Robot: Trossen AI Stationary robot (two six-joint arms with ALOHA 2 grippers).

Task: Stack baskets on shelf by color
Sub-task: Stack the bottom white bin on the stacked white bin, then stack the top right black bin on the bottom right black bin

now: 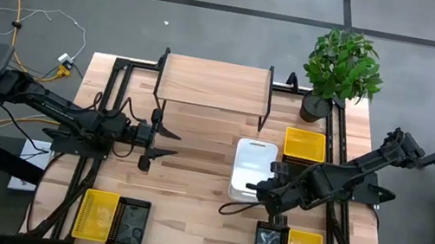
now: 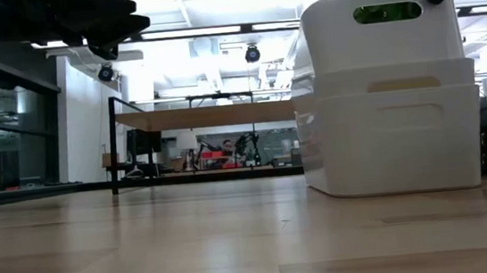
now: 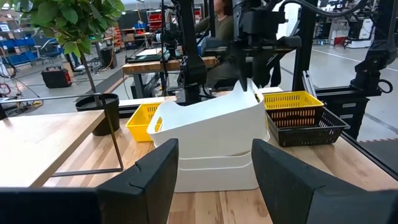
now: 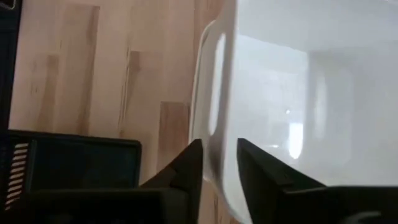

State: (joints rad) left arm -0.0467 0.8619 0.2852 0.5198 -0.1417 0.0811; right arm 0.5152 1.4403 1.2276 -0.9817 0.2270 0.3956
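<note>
Nearest the low camera stand three nested white baskets (image 2: 387, 96), the top one tilted, its rim pinched between the fingers of the right end effector (image 4: 219, 163). Left end effector (image 1: 163, 142) hovers mid-bench, fingers apart, holding nothing. Judging by this, stacking has barely started: the shelf (image 1: 214, 84) by the far edge carries nothing, and yellow baskets (image 1: 305, 145) and black baskets (image 1: 130, 223) wait elsewhere on the pale wood bench (image 1: 187, 205). A potted plant (image 1: 342, 67) occupies the far right corner; a workshop lies beyond.
</note>
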